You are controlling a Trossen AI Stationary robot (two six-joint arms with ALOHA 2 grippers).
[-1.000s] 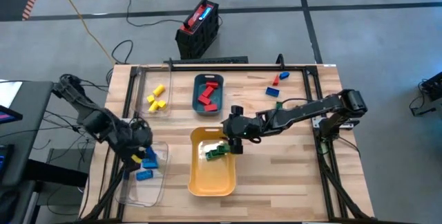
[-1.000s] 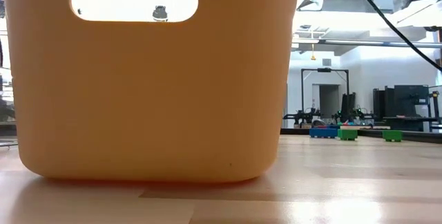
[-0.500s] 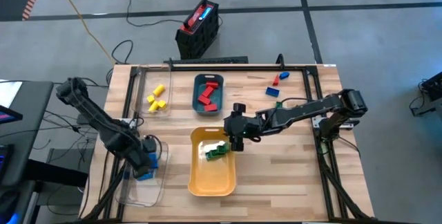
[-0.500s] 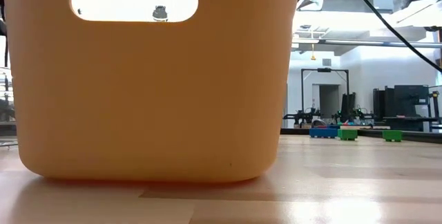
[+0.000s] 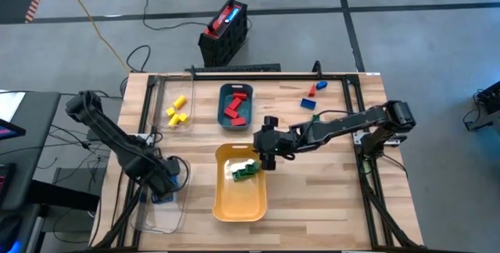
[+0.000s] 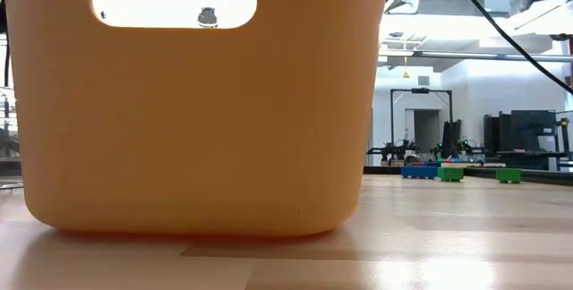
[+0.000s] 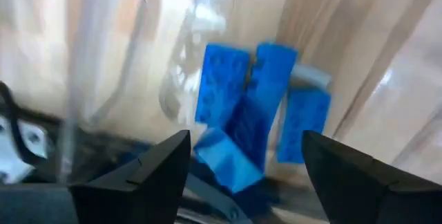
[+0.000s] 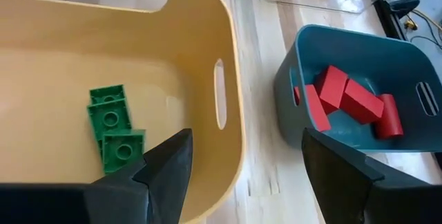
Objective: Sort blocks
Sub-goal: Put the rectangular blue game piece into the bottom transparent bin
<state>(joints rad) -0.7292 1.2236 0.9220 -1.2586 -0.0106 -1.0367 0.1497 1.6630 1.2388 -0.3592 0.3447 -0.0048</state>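
My left gripper (image 5: pixel 162 181) points down into a clear tray (image 5: pixel 152 220) at the near left. It is open (image 7: pixel 245 175) just over several blue blocks (image 7: pixel 266 106) lying on the tray's floor; one lighter blue block (image 7: pixel 226 160) lies tilted between the fingers. My right gripper (image 5: pixel 264 159) hangs open (image 8: pixel 248 175) over the far right corner of the yellow tray (image 5: pixel 234 206), with nothing between its fingers. Green blocks (image 8: pixel 110 131) lie flat on that tray's floor.
A teal tray (image 5: pixel 223 112) with red blocks (image 8: pixel 345 99) stands beyond the yellow tray. Yellow blocks (image 5: pixel 178 112) lie at the far left. Loose red, blue and green blocks (image 5: pixel 312 101) lie at the far right, also in the low view (image 6: pixel 450 174). A red-and-black box (image 5: pixel 224 30) sits on the floor behind.
My left gripper has sunk into the clear tray, gone a little toward the near edge and tipped to point straight down over the blue blocks. My right gripper has kept still.
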